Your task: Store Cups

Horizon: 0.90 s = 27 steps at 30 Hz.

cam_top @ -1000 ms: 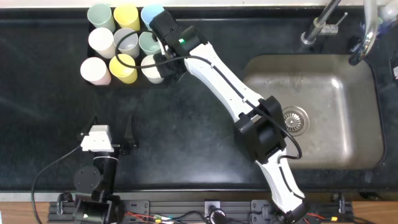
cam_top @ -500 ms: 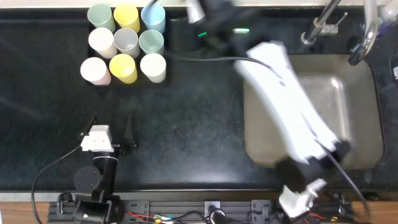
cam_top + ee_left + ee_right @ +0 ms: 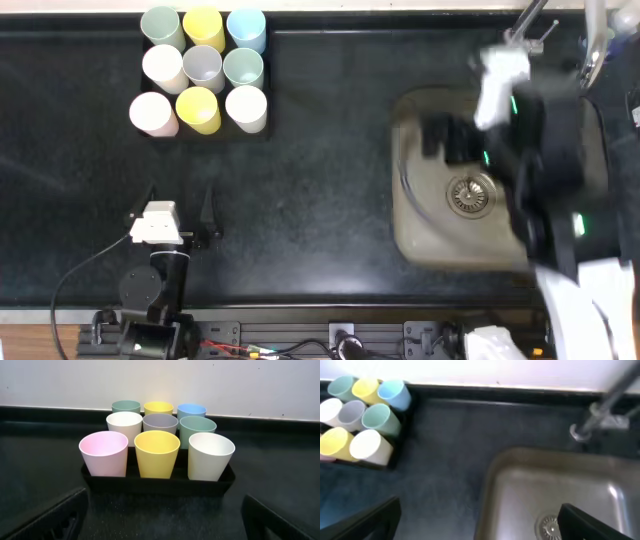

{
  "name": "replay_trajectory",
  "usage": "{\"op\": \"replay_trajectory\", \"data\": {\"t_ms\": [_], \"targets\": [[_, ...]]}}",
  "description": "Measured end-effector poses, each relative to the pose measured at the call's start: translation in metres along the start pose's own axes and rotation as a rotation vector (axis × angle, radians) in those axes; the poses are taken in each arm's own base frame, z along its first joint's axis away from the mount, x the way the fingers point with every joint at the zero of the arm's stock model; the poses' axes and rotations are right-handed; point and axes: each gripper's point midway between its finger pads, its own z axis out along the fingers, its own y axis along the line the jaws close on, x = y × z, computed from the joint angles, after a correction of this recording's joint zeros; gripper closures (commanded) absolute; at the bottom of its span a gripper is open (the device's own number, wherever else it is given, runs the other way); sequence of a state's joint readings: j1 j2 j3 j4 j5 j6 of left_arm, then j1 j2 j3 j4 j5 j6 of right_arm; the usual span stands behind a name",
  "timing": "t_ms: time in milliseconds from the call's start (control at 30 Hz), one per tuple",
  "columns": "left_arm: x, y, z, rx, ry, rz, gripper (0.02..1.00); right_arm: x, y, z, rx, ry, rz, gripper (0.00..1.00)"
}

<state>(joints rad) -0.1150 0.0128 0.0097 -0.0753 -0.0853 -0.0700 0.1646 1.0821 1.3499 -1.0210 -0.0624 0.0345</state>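
Nine cups stand upright in a black tray at the counter's back left, in three rows. The row nearest my left arm holds a pink cup, a yellow cup and a white cup. In the top view these are the pink cup, yellow cup and white cup. My left gripper hovers open above the counter, well short of the tray and facing it, with nothing between its fingers. My right gripper hangs open and empty over the sink's left part, blurred.
A steel sink with a drain fills the right side, and a faucet stands behind it. The right wrist view takes in the cup tray, the sink rim and the faucet. Dark counter lies between tray and sink.
My right gripper left the white cup in the tray's corner slot, rose, and swung right across the counter to above the sink. The left arm has not moved.
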Motion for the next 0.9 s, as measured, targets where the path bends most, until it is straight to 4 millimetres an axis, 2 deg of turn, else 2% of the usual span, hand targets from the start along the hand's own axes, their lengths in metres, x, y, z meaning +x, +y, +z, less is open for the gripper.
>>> {"op": "replay_trajectory", "data": {"t_ms": [100,233,467,700,900], "targets": [[0.000,0.000,0.000,0.000,0.000,0.000,0.018,0.027,-0.001,-0.022,-0.012,-0.070,-0.012,0.003],[0.000,0.000,0.000,0.000,0.000,0.000,0.018,0.057,-0.002,-0.037,-0.023,-0.144,-0.019,0.003],[0.000,0.000,0.000,0.000,0.000,0.000,0.018,0.101,-0.007,-0.024,-0.031,-0.199,-0.025,0.003],[0.000,0.000,0.000,0.000,0.000,0.000,0.018,0.108,-0.009,-0.010,-0.050,-0.395,-0.044,0.003],[0.000,0.000,0.000,0.000,0.000,0.000,0.018,0.105,-0.007,-0.004,-0.073,-0.560,-0.064,0.003]]}}
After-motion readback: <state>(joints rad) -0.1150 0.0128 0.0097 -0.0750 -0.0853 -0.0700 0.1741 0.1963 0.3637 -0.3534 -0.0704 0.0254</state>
